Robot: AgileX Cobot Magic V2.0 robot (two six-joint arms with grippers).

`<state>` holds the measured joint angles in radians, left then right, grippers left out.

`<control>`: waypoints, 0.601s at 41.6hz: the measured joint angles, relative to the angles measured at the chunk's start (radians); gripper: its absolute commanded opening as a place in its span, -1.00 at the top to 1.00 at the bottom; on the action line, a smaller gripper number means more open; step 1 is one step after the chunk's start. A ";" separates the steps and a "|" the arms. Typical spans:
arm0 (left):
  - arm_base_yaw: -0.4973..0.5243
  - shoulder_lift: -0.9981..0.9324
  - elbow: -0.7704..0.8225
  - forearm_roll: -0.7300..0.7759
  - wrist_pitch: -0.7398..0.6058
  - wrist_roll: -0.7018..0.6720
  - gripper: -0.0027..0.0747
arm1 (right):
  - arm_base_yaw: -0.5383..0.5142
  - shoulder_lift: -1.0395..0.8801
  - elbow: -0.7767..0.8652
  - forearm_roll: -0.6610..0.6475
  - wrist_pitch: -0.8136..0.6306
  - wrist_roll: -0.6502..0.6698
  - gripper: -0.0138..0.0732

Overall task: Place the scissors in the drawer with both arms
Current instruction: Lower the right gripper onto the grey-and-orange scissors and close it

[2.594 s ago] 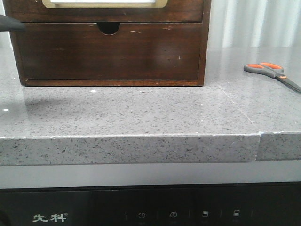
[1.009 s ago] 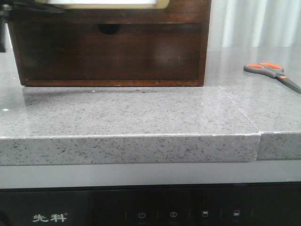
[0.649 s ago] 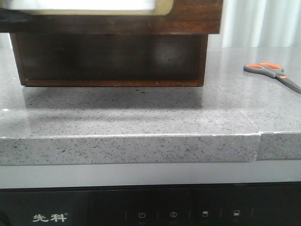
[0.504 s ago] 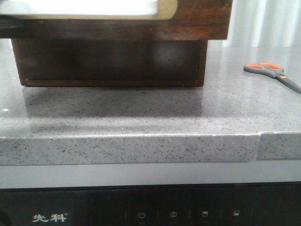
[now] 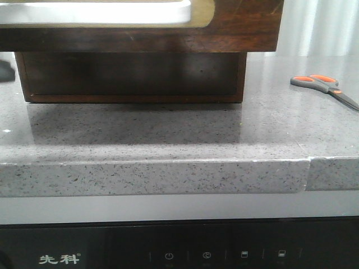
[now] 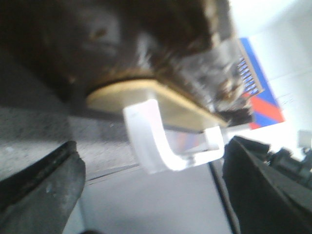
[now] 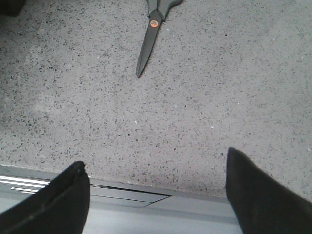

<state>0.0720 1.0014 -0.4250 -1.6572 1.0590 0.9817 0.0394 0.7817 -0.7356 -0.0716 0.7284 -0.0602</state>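
On the grey stone counter, my empty right pincer gapes short of the scissors, the drawer already out and my spread left pincer off its handle.

Brand on the black appliance panel below my worktop: two pale Chinese characters, 先科, with a tiny mark after them, at the panel's left end.
Signs on the same panel: a row of small pale icons, the first a power symbol in a ring, the second a round symbol, then two small squarish ones too fine for me to read.
Scissors, drawer and my wrist views: no readable writing.
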 measured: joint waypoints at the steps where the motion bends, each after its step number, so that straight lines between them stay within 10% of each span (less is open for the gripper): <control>1: 0.000 -0.006 0.000 0.021 -0.002 -0.008 -0.59 | 0.000 0.000 0.000 0.000 0.000 0.000 -0.68; 25: 0.000 -0.445 -0.317 1.158 0.041 -0.726 -0.58 | -0.019 0.171 -0.141 0.011 0.058 0.007 -0.68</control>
<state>0.0720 0.5565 -0.7423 -0.4996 1.1005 0.2558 0.0201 0.9524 -0.8762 -0.0604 0.7859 -0.0530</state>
